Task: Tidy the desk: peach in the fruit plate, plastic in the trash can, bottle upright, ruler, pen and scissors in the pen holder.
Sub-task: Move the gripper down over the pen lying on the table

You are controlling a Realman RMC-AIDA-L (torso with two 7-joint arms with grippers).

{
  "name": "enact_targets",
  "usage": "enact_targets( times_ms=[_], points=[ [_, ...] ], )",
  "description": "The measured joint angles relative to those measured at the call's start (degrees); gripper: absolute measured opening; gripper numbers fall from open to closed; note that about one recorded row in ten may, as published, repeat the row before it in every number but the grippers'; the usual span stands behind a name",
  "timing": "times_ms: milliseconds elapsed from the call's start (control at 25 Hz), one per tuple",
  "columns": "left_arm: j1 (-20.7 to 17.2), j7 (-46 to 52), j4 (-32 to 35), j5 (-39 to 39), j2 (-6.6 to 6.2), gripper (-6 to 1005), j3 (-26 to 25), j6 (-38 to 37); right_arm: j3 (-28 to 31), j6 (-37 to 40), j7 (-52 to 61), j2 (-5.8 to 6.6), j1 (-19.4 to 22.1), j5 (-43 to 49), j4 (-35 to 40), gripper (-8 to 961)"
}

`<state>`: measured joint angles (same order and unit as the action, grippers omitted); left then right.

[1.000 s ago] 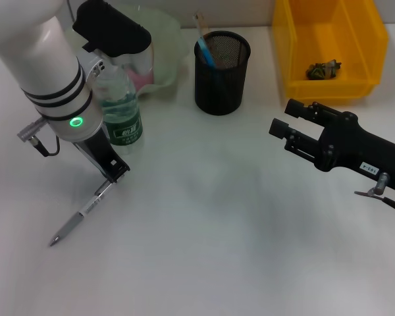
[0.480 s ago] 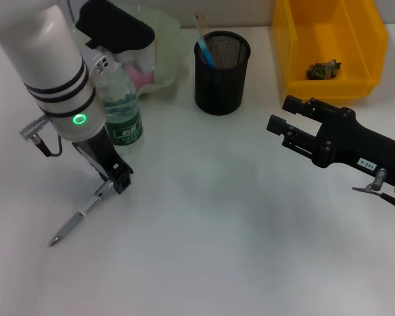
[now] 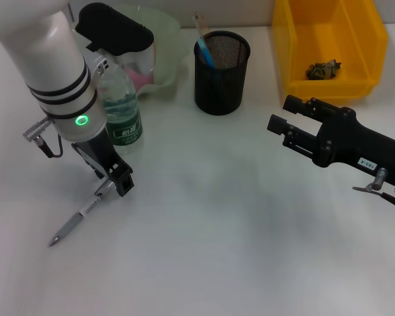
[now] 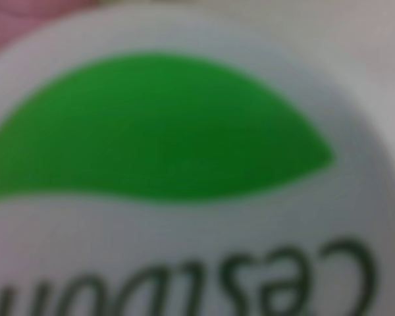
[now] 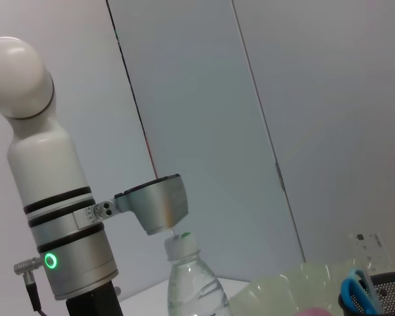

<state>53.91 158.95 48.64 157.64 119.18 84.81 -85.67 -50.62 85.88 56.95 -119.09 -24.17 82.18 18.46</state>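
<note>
Grey pen (image 3: 78, 217) lies nearest on the white desk (image 3: 217, 230), slanted, tip toward the near-left. Its upper end sits at the left gripper (image 3: 115, 181), which points down at the desk; fingers are opening around that end of the pen, though the pen itself is partly hidden by the black fingers.

Just behind the left gripper, 1 water bottle (image 3: 120, 108) stands upright, green label facing out; the left wrist view is filled by its blurred white cap with a green logo (image 4: 151, 131). In the right wrist view the bottle (image 5: 187, 283) stands beside the left arm.

Right gripper (image 3: 283, 122) hovers over the desk at mid-right, well apart from everything, fingers parted, nothing between them.

Farther back: pale green fruit plate (image 3: 164, 39) behind the bottle, something pink (image 3: 141, 78) in it. Black mesh pen holder (image 3: 222, 72) stands centre-rear with blue-handled scissors (image 3: 205, 51) and 1 ruler (image 3: 200, 23) poking out. Yellow trash can (image 3: 329, 46) at far right holds crumpled plastic (image 3: 324, 69).
</note>
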Motion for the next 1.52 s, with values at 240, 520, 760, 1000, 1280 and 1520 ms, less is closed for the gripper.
enact_targets(
  times_ms=[240, 520, 760, 1000, 1280, 1520],
  points=[
    [0.1, 0.0, -1.1, 0.0, 0.0, 527, 0.2, 0.2, 0.0, -0.2, 0.0, 0.0, 0.0, 0.0, 0.0, 582],
    [0.1, -0.1, -1.6, 0.6, 0.0, 526, 0.3, 0.6, 0.0, -0.2, 0.0, 0.0, -0.1, 0.0, 0.0, 582],
    [0.1, 0.0, -1.7, 0.8, 0.0, 525, 0.3, 0.8, 0.0, -0.2, 0.0, 0.0, -0.1, 0.0, 0.0, 582],
    [0.1, -0.1, -1.7, 0.8, 0.0, 524, 0.5, 0.8, 0.0, -0.2, 0.0, 0.0, -0.1, 0.0, 0.0, 582],
    [0.1, -0.4, -1.7, 0.8, 0.0, 523, 0.4, 1.1, 0.0, -0.2, -0.1, 0.0, -0.1, 0.0, 0.0, 582],
    [0.3, -0.5, -1.7, 0.8, 0.0, 409, 0.9, 1.1, 0.0, -0.2, -0.1, 0.0, -0.1, 0.0, 0.0, 582]
  ],
)
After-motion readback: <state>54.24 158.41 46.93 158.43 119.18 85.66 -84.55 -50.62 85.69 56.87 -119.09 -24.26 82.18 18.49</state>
